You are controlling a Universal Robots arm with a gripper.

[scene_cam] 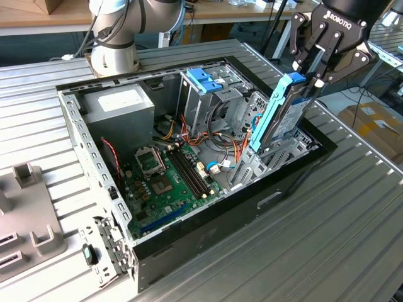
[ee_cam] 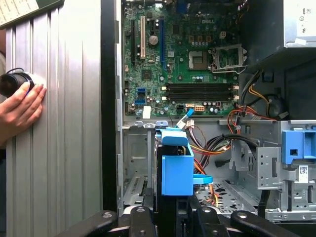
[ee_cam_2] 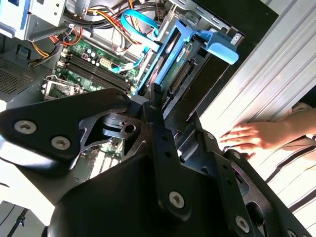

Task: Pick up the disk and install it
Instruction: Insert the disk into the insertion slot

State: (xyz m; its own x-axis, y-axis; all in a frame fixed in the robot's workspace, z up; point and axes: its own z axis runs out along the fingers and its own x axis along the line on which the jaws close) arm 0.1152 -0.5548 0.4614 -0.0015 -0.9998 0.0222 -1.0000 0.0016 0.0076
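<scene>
The disk, a silver-grey drive in a light-blue carrier rail, stands nearly upright and tilted. Its lower end is inside the drive bay at the exterior view's right end of the open computer case. My gripper is above it, opening at the disk's top edge. In the first wrist view the carrier's blue end shows just past my black fingers. In the second wrist view the disk runs down into the bay beyond my gripper's body.
Inside the case lie a green motherboard, a power supply, loose cables and a metal drive cage with a blue bracket. A person's hand rests on the ribbed table beside the case. Grey fixtures sit at the exterior view's left.
</scene>
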